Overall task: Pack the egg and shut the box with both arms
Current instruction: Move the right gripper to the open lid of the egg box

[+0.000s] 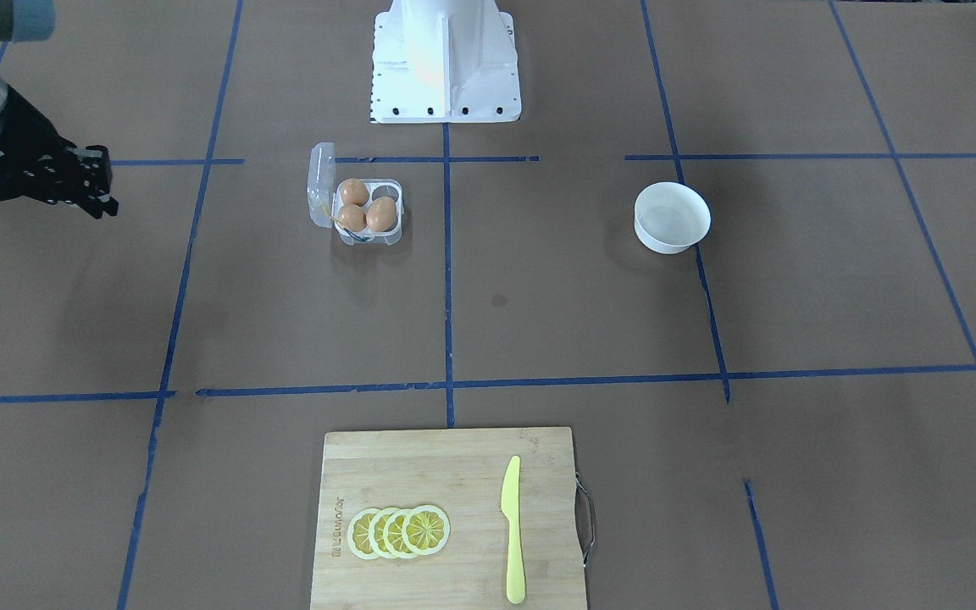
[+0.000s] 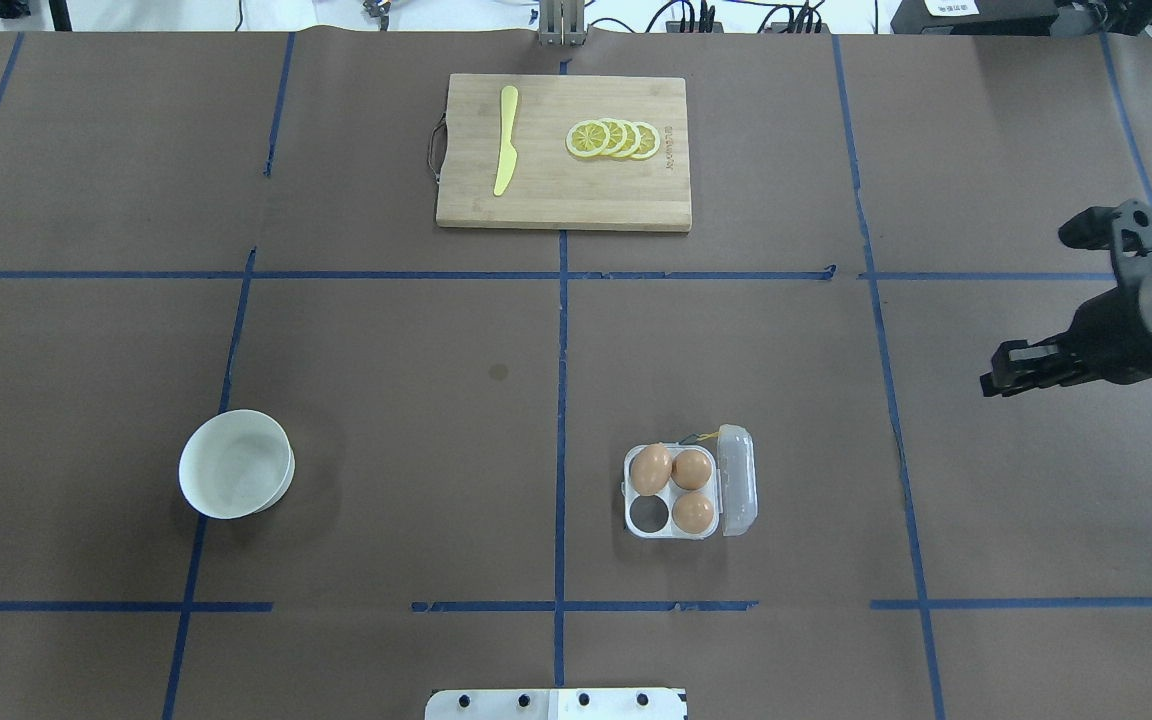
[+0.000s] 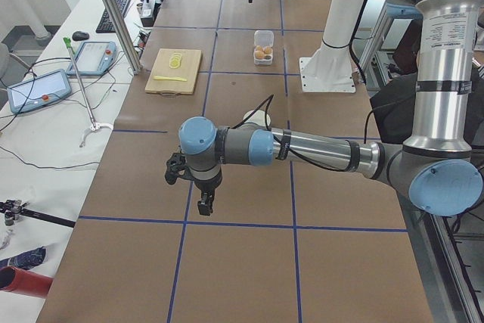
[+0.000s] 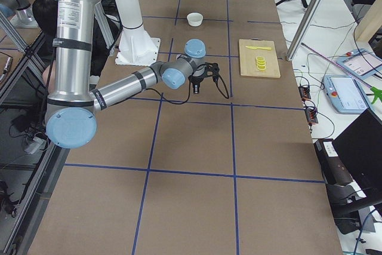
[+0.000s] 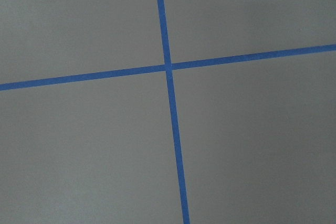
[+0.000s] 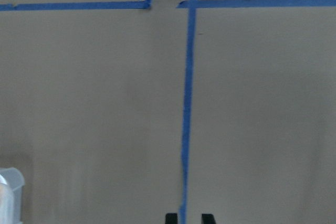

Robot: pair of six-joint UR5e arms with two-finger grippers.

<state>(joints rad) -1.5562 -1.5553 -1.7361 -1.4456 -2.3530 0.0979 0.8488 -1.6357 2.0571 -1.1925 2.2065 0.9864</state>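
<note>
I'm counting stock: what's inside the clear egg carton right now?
Three brown eggs fill three cups of the box. The fourth cup, on the side away from the open lid, is empty. The eggs' undersides are hidden in their cups.

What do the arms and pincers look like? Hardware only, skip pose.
Both arms are silver-grey tubes with light-blue joint caps: left arm, right arm. Upper links carry a printed label. A black cable loops near each wrist. The left pincer and right pincer are black two-finger linkages.
</note>
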